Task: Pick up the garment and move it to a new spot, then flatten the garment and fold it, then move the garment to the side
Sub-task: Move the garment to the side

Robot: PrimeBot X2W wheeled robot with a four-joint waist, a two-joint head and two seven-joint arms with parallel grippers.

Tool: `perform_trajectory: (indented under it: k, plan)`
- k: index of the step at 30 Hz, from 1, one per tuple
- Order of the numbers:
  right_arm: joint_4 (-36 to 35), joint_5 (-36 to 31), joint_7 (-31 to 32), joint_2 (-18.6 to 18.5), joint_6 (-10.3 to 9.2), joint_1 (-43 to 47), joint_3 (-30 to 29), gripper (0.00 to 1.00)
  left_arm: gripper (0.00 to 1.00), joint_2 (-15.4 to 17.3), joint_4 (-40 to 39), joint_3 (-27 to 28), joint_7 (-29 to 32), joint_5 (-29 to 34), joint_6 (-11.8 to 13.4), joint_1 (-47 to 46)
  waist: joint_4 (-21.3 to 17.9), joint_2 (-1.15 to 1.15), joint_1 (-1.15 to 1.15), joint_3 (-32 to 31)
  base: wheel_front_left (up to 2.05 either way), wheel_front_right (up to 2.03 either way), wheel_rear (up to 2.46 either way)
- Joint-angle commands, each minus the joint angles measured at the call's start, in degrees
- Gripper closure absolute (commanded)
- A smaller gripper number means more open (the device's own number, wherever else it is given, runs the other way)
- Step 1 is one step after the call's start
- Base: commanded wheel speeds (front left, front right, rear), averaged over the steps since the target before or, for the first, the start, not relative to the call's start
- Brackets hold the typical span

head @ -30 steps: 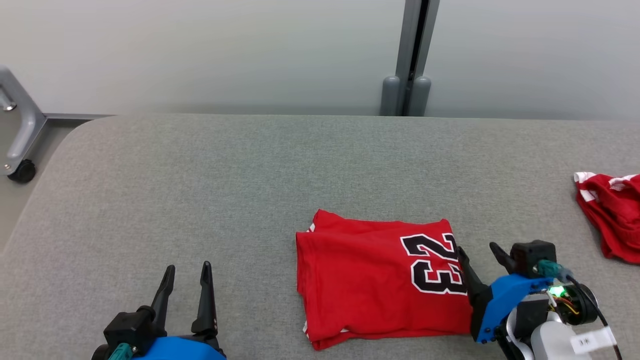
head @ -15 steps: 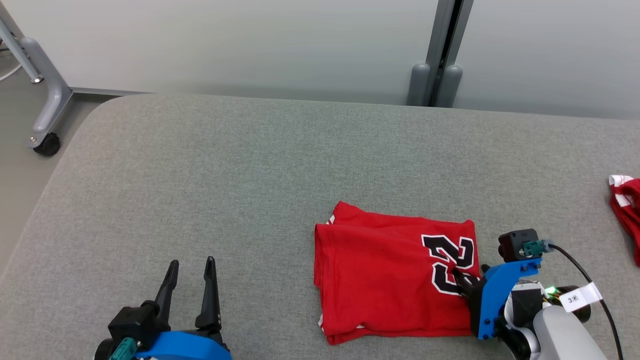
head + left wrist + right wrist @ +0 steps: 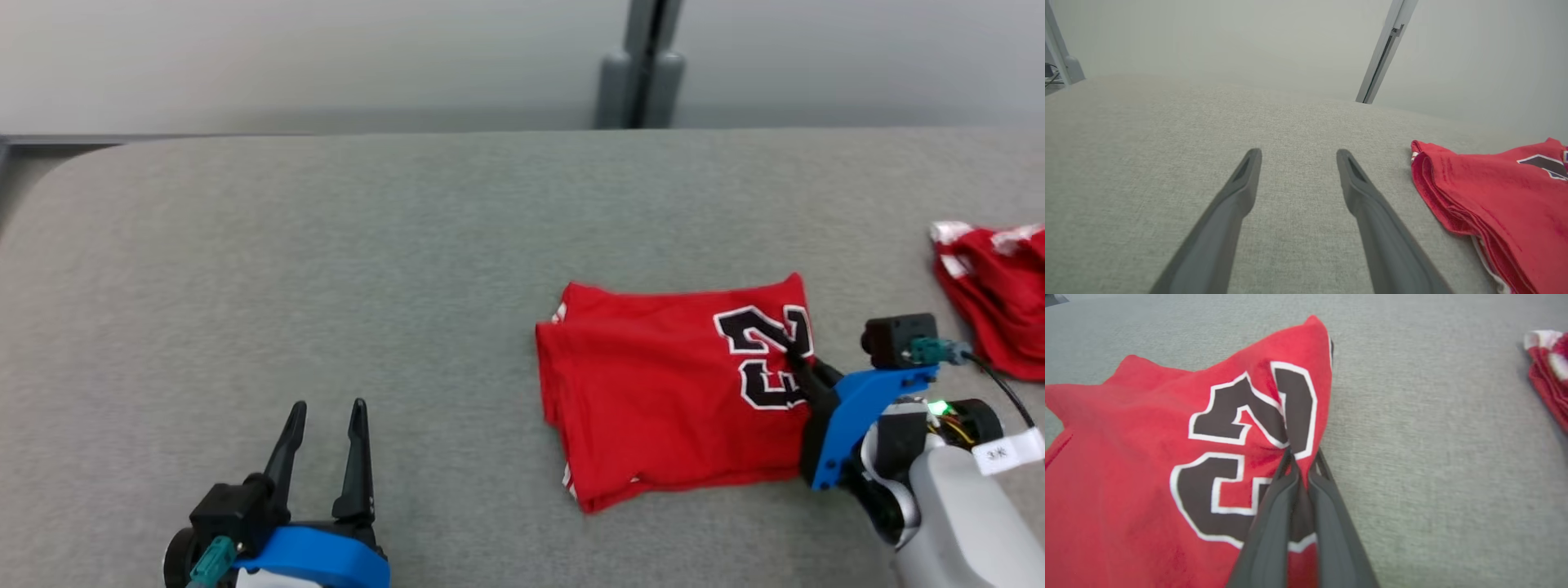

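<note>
The garment (image 3: pixel 653 392) is a folded red jersey with a black "23", lying right of centre on the grey table (image 3: pixel 326 269). My right gripper (image 3: pixel 796 353) is shut on its right edge at the number, and the cloth puckers up around the fingers. In the right wrist view the two dark fingers (image 3: pixel 1274 514) pinch the red fabric of the garment (image 3: pixel 1126 490) at the gripper (image 3: pixel 1302 455). My left gripper (image 3: pixel 326 412) stands open near the front left, with nothing between its fingers. The left wrist view shows that open gripper (image 3: pixel 1298 153) over bare table, the garment (image 3: pixel 1494 192) to its right.
A second red and white cloth (image 3: pixel 992 286) lies bunched at the table's right edge, also seen as a cloth (image 3: pixel 1549 371) in the right wrist view. A grey post (image 3: pixel 645 65) rises behind the table against the pale wall. The table's rounded left corner is at the back.
The right gripper slid onto the jersey's right edge and shut on it, lifting the cloth into a pucker. The head camera shifted. The left gripper stayed open but moved a little.
</note>
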Motion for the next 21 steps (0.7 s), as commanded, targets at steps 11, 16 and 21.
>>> perform_trajectory:
  k: [11,16,21]
  plan:
    - [-8.2,-0.4,-2.2,-2.9,-0.01,-0.6,-5.2,1.0,0.0,1.5,-1.4,-0.8,0.1,2.5,-0.7,-4.0,-17.5,0.0,-0.01,5.7,0.0,0.0,0.0]
    - [-10.3,0.1,-2.9,-1.5,-0.01,-1.5,-5.0,1.0,0.0,3.1,-2.7,-1.5,1.4,3.5,-0.9,-6.0,-23.2,0.0,-0.01,8.4,0.0,0.0,0.0]
    - [-10.4,0.5,-4.2,-0.6,-0.01,-2.6,-4.0,1.0,0.0,4.1,-3.7,-2.5,3.0,4.2,-1.2,-6.9,-25.6,0.0,-0.01,9.7,0.0,0.0,0.0]
